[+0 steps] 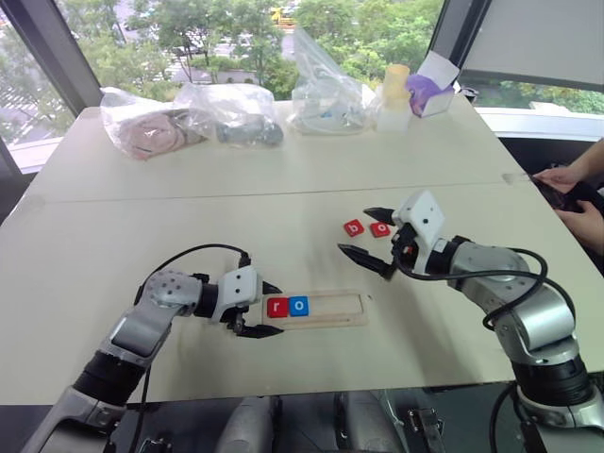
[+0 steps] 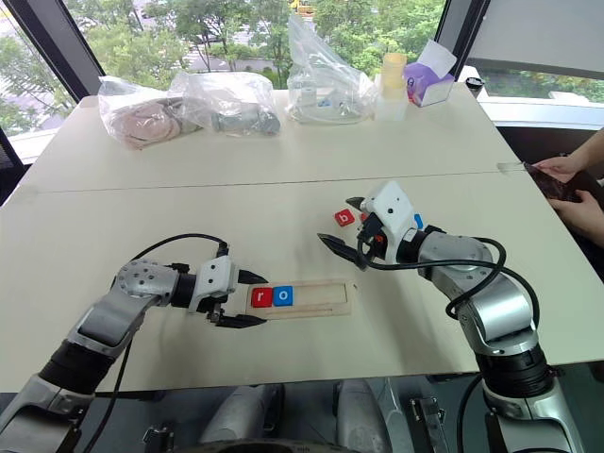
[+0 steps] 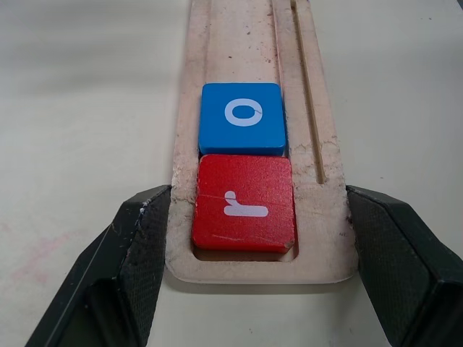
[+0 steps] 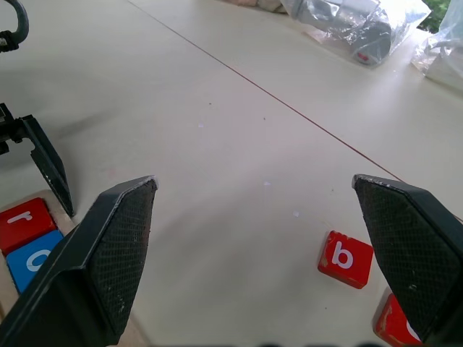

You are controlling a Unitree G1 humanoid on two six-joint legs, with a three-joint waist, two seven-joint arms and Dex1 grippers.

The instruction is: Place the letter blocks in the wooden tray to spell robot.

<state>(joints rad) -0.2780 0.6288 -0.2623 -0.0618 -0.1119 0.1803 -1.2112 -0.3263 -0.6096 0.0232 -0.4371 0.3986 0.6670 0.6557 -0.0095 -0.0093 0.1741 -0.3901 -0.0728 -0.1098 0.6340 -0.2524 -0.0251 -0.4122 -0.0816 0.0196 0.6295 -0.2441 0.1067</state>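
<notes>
Resting on the table (image 1: 142,217), the tray (image 1: 330,310) holds a red r block (image 3: 243,204) at its left end, touching a blue o block (image 3: 242,118). The left gripper (image 3: 253,275) has its fingers clenched on the tray's left end. Beyond the tray, the right gripper (image 1: 370,233) hovers with fingers released, near a red b block (image 1: 353,227).

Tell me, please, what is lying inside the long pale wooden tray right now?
Inside the long pale wooden tray, at its end between the left pincer's fingers, lie a red square "r" tile and, touching it, a blue square "o" tile. The remaining slot is bare; nothing covers it.
</notes>
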